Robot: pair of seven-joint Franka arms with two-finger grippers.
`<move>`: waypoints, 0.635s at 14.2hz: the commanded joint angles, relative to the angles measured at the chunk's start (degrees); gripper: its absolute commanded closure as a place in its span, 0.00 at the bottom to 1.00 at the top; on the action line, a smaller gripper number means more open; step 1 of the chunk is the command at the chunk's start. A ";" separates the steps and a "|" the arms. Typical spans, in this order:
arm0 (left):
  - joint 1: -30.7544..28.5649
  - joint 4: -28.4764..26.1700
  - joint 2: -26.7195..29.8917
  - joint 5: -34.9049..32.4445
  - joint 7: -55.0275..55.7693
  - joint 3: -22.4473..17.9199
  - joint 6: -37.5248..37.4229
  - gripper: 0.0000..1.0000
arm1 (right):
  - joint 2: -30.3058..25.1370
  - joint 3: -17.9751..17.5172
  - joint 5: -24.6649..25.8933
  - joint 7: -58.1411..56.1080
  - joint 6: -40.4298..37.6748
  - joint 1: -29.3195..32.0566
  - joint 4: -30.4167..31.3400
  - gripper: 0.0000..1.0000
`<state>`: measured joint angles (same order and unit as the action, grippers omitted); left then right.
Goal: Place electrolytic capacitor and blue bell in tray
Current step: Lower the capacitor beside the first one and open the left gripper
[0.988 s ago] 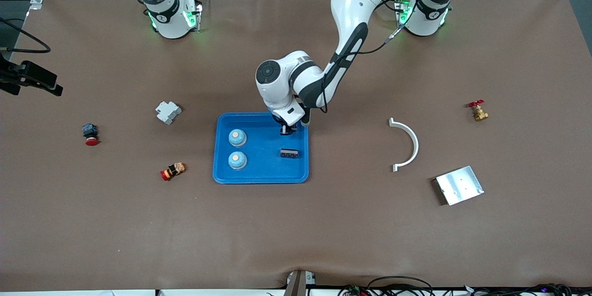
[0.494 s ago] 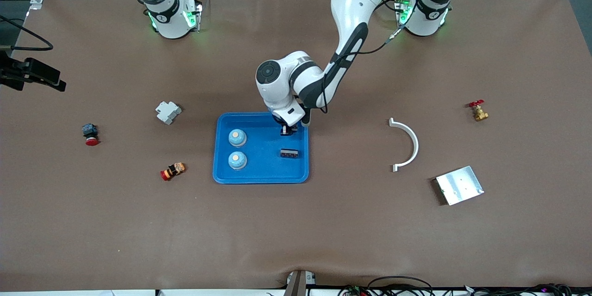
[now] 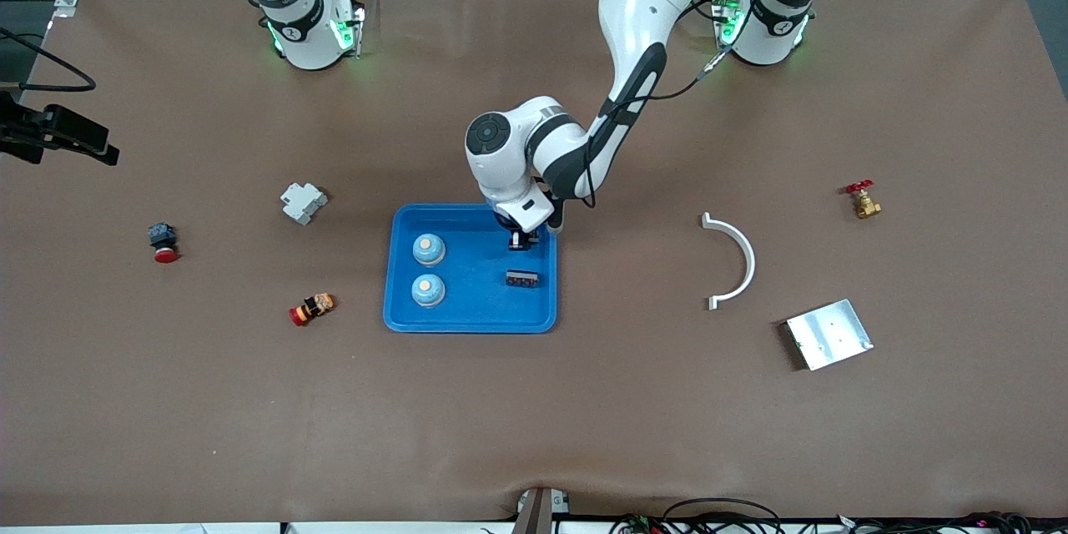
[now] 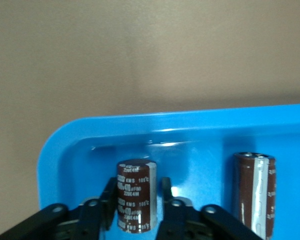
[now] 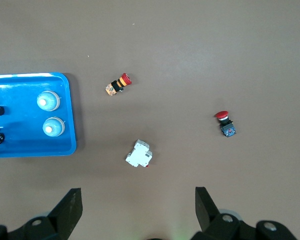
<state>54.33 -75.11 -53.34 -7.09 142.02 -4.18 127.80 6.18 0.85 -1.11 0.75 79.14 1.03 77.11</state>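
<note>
The blue tray (image 3: 472, 322) lies mid-table. Two blue bells (image 3: 428, 248) (image 3: 428, 289) sit in it toward the right arm's end. One dark-brown electrolytic capacitor (image 3: 521, 277) lies in it toward the left arm's end. My left gripper (image 3: 519, 242) is down in the tray by its rim nearest the bases. In the left wrist view a second capacitor (image 4: 136, 195) rests on the tray floor (image 4: 190, 135) between the open fingers (image 4: 166, 192), with a gap on one side. The first capacitor (image 4: 254, 192) lies beside it. My right gripper (image 5: 140, 202) hangs open high over the table, holding nothing.
Toward the right arm's end lie a white breaker (image 3: 303, 202), a red push button (image 3: 163, 242) and a red-orange part (image 3: 312, 308). Toward the left arm's end lie a white curved piece (image 3: 734, 259), a silver plate (image 3: 828, 334) and a brass valve (image 3: 863, 200).
My left gripper's fingers have parted from the capacitor, which now sits on the tray floor. The left wrist has shifted slightly. The right arm has stayed nearly still.
</note>
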 commanded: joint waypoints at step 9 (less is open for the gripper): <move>0.34 1.11 2.01 -1.44 -0.87 -1.26 -2.29 0.00 | -0.73 -0.24 -0.91 -0.13 0.05 0.73 0.32 0.00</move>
<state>54.30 -73.75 -53.09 -7.46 141.67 -4.79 127.28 6.18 0.86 -1.12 0.75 79.15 1.03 77.11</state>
